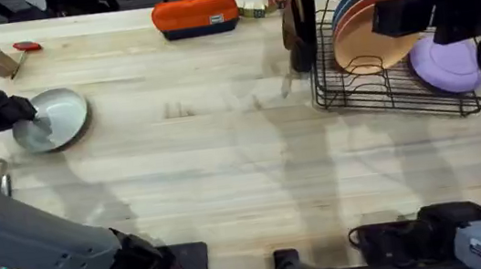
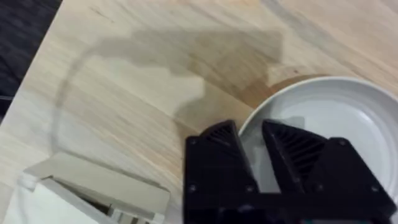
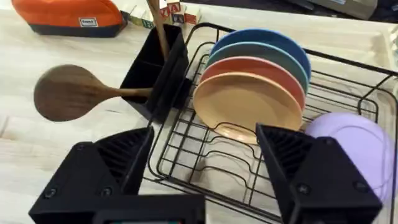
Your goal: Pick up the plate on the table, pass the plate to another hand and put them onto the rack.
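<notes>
The pale grey-white plate (image 1: pixel 59 115) lies near the table's (image 1: pixel 225 155) left edge. My left gripper (image 1: pixel 26 113) is at the plate's left rim. In the left wrist view its two black fingers (image 2: pixel 217 155) straddle the plate (image 2: pixel 336 118) rim, one outside and one inside, closing on it, with the left gripper (image 2: pixel 252 146) low over the wood. The black wire rack (image 1: pixel 373 91) stands at the far right. My right gripper (image 1: pixel 387 20) hovers above it, and in its own view the right gripper (image 3: pixel 205 168) is wide open over the rack (image 3: pixel 205 155), holding nothing.
Blue, teal, orange and tan plates (image 1: pixel 374 22) stand upright in the rack, and a lilac plate (image 1: pixel 446 65) leans at its right end. A black utensil holder (image 1: pixel 297 31) with a wooden spoon (image 3: pixel 68 93) adjoins the rack. An orange pouch (image 1: pixel 195 14) sits at the back.
</notes>
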You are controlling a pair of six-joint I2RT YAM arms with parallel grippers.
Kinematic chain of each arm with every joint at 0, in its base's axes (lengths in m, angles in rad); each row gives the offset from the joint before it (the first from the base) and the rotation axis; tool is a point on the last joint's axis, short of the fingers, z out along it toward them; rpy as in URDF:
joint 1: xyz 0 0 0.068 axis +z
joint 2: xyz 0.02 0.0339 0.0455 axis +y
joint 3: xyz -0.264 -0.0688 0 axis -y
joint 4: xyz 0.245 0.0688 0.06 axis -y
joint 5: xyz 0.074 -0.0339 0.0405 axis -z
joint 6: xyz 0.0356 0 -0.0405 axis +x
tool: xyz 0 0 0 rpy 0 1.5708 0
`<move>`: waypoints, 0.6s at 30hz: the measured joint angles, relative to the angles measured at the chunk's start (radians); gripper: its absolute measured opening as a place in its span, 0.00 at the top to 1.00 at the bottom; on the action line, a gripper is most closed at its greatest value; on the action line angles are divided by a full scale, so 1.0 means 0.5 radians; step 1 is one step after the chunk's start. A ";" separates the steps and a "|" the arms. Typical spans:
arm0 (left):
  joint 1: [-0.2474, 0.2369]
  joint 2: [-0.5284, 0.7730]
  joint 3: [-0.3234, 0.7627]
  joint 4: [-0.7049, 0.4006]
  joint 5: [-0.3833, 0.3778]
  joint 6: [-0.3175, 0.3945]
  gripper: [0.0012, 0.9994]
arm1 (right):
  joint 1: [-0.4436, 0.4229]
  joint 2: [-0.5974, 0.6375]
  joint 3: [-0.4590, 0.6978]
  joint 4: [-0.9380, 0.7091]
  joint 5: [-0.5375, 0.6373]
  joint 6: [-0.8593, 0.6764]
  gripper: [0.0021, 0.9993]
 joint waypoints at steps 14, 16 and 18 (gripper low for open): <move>0.002 -0.017 0.011 -0.040 0.122 -0.002 0.95 | 0.000 0.075 0.000 0.047 0.000 0.000 0.01; 0.002 -0.025 0.011 -0.046 0.126 -0.002 0.95 | 0.000 0.075 0.000 0.076 0.000 0.000 0.01; 0.002 -0.044 0.011 -0.054 0.139 -0.005 0.95 | 0.000 0.075 0.000 0.112 0.000 0.000 0.01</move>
